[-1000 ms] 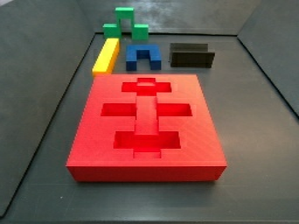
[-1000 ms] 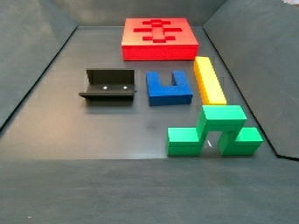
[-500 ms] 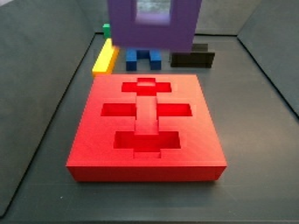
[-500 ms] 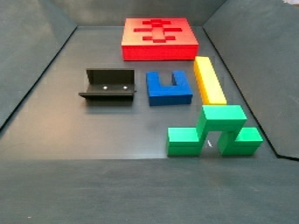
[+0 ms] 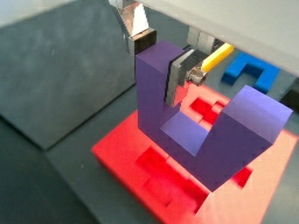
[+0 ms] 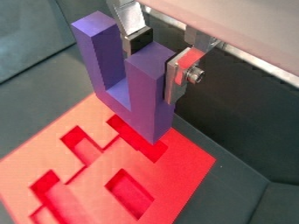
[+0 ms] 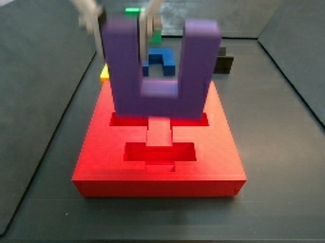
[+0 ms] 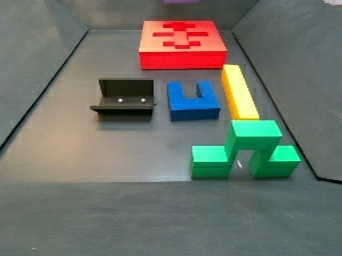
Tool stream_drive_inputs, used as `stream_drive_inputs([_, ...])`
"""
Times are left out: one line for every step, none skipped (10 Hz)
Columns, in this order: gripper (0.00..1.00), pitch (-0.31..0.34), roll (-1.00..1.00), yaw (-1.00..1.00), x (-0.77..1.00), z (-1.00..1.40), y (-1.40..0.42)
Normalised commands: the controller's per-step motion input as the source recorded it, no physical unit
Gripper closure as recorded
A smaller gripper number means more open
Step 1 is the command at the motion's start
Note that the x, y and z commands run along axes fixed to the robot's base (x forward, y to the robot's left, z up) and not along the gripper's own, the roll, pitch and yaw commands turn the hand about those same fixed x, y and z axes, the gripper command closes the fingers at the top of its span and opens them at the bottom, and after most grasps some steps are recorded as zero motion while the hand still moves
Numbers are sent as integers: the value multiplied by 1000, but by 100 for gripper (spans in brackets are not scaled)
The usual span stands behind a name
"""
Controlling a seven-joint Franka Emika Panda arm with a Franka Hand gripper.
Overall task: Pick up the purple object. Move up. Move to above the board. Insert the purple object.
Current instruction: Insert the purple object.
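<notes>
Gripper (image 6: 156,54) holds the purple object (image 6: 126,77) above the board (image 6: 70,166), its two silver fingers (image 6: 181,73) clamped on one prong so that the U hangs prongs-up with the base bar lowest. In a side view the purple object (image 7: 158,66) hangs over the far half of the board (image 7: 102,169), well above the cross-shaped slots; the base bar does not touch the red surface yet. Holding by a single prong leaves the base bar free to enter a slot, which appears to be the reason for this grasp. Judged from this, pick-up and transfer are done and insertion remains. The blue block (image 8: 194,100), yellow bar (image 8: 239,90), green block (image 8: 247,148) and fixture (image 8: 126,98) stand well apart, toward the far side in that side view, clear of the work.
</notes>
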Motion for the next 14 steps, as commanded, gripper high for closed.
stream_drive_inputs([100,-131,0,6,-69,-437,-111])
stream_drive_inputs([100,-4,0,0,0,0,0])
stream_drive_inputs([100,0,60,0,0,-89,0])
stream_drive_inputs([100,-113,66,171,0,-517,-43])
stream_drive_inputs([100,-150,60,317,0,-600,-77])
stream_drive_inputs([100,-147,47,331,0,-557,-109])
stream_drive_inputs([100,-131,34,234,0,-426,-166])
stream_drive_inputs([100,-79,0,131,0,-286,-114])
stream_drive_inputs([100,0,0,0,3,-126,-43])
stream_drive_inputs([100,0,54,0,151,-94,-29])
stream_drive_inputs([100,11,121,0,251,-171,-9])
stream_drive_inputs([100,20,110,0,214,-151,0])
stream_drive_inputs([100,20,104,0,154,-114,0])
stream_drive_inputs([100,7,99,0,103,-94,0])
